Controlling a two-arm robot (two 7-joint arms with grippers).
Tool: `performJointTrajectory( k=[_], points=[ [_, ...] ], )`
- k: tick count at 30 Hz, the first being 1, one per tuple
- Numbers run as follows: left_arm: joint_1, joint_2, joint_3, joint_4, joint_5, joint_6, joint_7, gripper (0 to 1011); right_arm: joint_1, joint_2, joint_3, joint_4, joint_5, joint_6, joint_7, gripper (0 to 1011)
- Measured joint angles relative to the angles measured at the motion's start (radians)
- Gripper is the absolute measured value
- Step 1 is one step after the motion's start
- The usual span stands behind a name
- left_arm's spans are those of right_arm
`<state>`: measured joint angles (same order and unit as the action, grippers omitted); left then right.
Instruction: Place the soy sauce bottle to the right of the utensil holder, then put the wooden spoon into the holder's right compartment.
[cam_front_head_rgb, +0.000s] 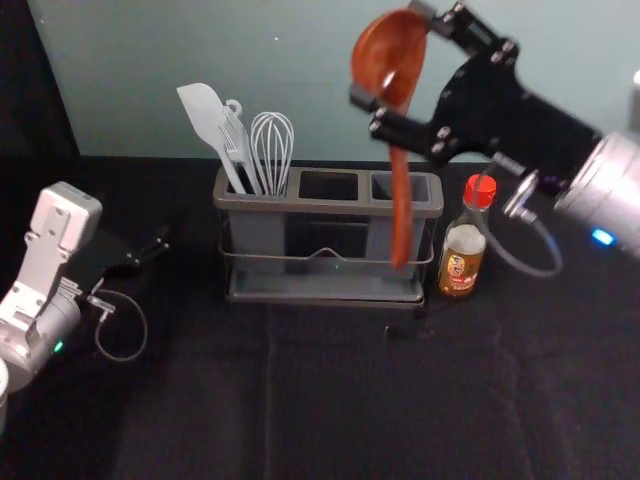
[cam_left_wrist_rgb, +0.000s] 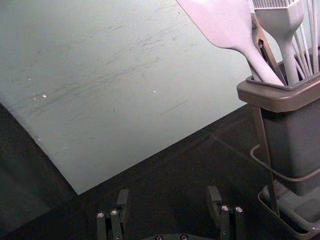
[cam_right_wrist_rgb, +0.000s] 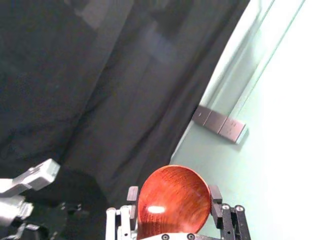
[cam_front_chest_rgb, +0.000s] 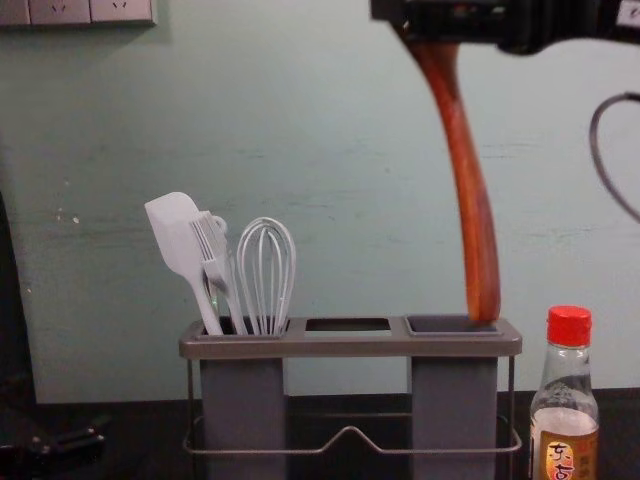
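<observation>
In the head view my right gripper holds the wooden spoon by its bowl, handle hanging down; in the right wrist view the right gripper grips the bowl from both sides. The handle's lower end overlaps the opening of the right compartment in the chest view; whether it is inside, I cannot tell. The soy sauce bottle stands upright just right of the utensil holder. My left gripper is parked at the left; in its wrist view, the left gripper is open and empty.
A spatula, a brush and a whisk stand in the holder's left compartment. The middle compartment is empty. Black cloth covers the table, with a pale wall behind it.
</observation>
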<state>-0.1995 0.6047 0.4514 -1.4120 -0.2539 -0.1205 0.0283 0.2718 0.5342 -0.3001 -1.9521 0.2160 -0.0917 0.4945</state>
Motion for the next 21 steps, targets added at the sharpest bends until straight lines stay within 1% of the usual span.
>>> performJointTrajectory(
  k=[1, 3, 4, 7, 8, 9, 10, 12, 13, 17, 18, 21],
  points=[
    [0.000, 0.000, 0.000, 0.000, 0.000, 0.000, 0.000, 1005, 0.015, 0.004, 0.007, 0.017, 0.015, -0.019, 0.011, 856],
    [0.000, 0.000, 0.000, 0.000, 0.000, 0.000, 0.000, 1005, 0.031, 0.007, 0.011, 0.039, 0.028, -0.041, 0.023, 856],
    [0.000, 0.000, 0.000, 0.000, 0.000, 0.000, 0.000, 1005, 0.050, 0.008, 0.014, 0.060, 0.040, -0.060, 0.033, 856],
    [0.000, 0.000, 0.000, 0.000, 0.000, 0.000, 0.000, 1005, 0.089, 0.008, 0.014, 0.107, 0.055, -0.086, 0.049, 856],
    [0.000, 0.000, 0.000, 0.000, 0.000, 0.000, 0.000, 1005, 0.111, 0.006, 0.009, 0.132, 0.056, -0.095, 0.053, 856],
    [0.000, 0.000, 0.000, 0.000, 0.000, 0.000, 0.000, 1005, 0.111, 0.006, 0.009, 0.132, 0.056, -0.095, 0.053, 856],
    [0.000, 0.000, 0.000, 0.000, 0.000, 0.000, 0.000, 1005, 0.133, 0.002, 0.002, 0.159, 0.053, -0.102, 0.057, 856],
    [0.000, 0.000, 0.000, 0.000, 0.000, 0.000, 0.000, 1005, 0.152, -0.002, -0.005, 0.184, 0.048, -0.108, 0.059, 855],
    [0.000, 0.000, 0.000, 0.000, 0.000, 0.000, 0.000, 1005, 0.171, -0.006, -0.013, 0.207, 0.041, -0.112, 0.059, 856],
    [0.000, 0.000, 0.000, 0.000, 0.000, 0.000, 0.000, 1005, 0.199, -0.015, -0.026, 0.250, 0.025, -0.115, 0.057, 856],
    [0.000, 0.000, 0.000, 0.000, 0.000, 0.000, 0.000, 1005, 0.209, -0.020, -0.032, 0.269, 0.017, -0.116, 0.052, 855],
    [0.000, 0.000, 0.000, 0.000, 0.000, 0.000, 0.000, 1005, 0.225, -0.030, -0.043, 0.297, -0.006, -0.117, 0.039, 855]
  ],
)
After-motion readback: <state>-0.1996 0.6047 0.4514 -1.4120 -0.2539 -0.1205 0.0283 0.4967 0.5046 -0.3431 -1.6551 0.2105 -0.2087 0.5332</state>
